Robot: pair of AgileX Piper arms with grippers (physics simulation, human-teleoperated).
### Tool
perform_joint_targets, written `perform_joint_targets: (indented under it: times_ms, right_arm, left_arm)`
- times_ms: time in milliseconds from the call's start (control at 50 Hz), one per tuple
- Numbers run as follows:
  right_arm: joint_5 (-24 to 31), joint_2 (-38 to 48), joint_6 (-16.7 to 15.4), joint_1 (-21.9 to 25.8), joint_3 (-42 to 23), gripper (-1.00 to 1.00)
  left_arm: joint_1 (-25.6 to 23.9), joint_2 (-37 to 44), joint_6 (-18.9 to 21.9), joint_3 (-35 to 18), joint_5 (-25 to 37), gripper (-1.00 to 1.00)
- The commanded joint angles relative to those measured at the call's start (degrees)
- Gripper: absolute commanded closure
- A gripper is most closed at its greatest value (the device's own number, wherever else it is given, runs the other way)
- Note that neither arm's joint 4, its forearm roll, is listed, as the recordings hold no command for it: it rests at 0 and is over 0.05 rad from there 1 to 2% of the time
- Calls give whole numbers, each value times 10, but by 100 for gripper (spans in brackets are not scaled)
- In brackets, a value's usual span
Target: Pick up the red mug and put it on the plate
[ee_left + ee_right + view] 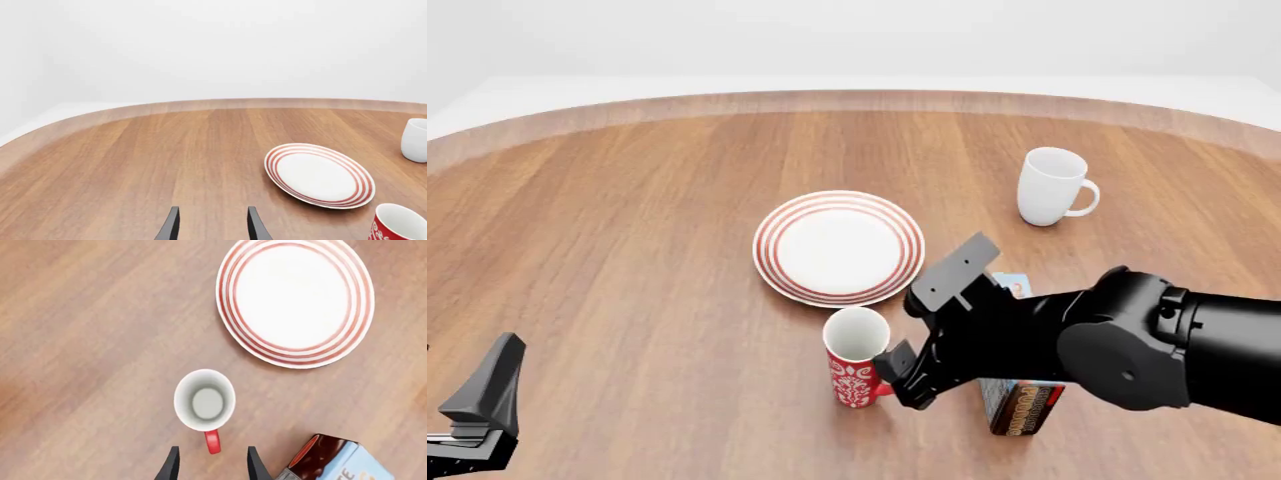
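Right gripper [211,466] is held spread above the red mug [857,357], nothing grasped. Mug is stood at the plate's [839,247] 6 o'clock. Carton [335,460] lettering is unreadable. Left gripper [211,225] is spread, idle.

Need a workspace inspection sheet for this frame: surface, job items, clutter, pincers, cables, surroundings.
Surface: round wooden table, no spills seen.
Job's things: red mug upright on the table, off the plate, handle toward the right arm; plate bare, just beyond the mug.
Clutter: white mug upright, far right; small box beside the red mug, partly hidden by the right arm.
Pincers: right pincer open, fingers either side of the mug handle, above it, not gripping; left pincer open, holding nothing, over bare wood at the near left.
Cables: nothing seen.
Surroundings: plain white background, nothing else seen.
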Motion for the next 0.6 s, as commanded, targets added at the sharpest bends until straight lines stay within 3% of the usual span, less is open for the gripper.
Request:
perform_joint_targets:
  times_ms: [20,600]
  right_arm:
    - [-11,9,4,1,6,-100]
    - [-56,43,18,10,34,-100]
  left_arm:
    - [0,0,0,0,0,-100]
    - [0,0,0,0,0,-100]
